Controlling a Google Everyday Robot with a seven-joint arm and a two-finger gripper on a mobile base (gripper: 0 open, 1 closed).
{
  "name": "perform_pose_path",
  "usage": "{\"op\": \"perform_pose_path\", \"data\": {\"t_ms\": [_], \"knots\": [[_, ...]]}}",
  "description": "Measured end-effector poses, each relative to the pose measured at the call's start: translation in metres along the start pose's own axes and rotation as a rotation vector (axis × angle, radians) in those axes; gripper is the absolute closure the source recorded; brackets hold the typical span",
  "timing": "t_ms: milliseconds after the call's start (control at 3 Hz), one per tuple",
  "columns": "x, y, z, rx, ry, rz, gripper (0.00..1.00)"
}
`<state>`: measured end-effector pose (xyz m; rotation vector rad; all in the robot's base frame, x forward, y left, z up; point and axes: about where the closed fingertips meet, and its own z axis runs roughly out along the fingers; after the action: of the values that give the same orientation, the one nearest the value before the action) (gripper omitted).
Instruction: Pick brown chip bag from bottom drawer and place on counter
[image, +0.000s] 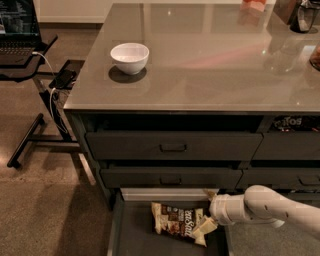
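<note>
The brown chip bag, cream with a dark brown panel and white lettering, lies flat inside the open bottom drawer, toward its back. My gripper reaches in from the right on a white arm and is above the bag's right end, not yet touching it. The glossy grey counter spreads above the drawer stack.
A white bowl stands on the counter's left part. Two handled drawers are shut above the open one. A dark packet with "Tos" lettering sits in the right compartment. A laptop on a black stand is at the far left.
</note>
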<state>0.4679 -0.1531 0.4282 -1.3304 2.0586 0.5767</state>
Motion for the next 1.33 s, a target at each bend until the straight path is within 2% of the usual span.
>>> {"op": "perform_pose_path", "data": {"t_ms": [333,667,1000,1333], "knots": [[0.010,0.006,0.024,-0.030,-0.089,-0.081,0.00],[0.029,0.001,0.049,-0.069,-0.123,-0.119,0.00],[0.059,-0.010,0.071,-0.088,-0.092,-0.115,0.00],[0.059,-0.010,0.072,-0.088,-0.092,-0.115,0.00]]}}
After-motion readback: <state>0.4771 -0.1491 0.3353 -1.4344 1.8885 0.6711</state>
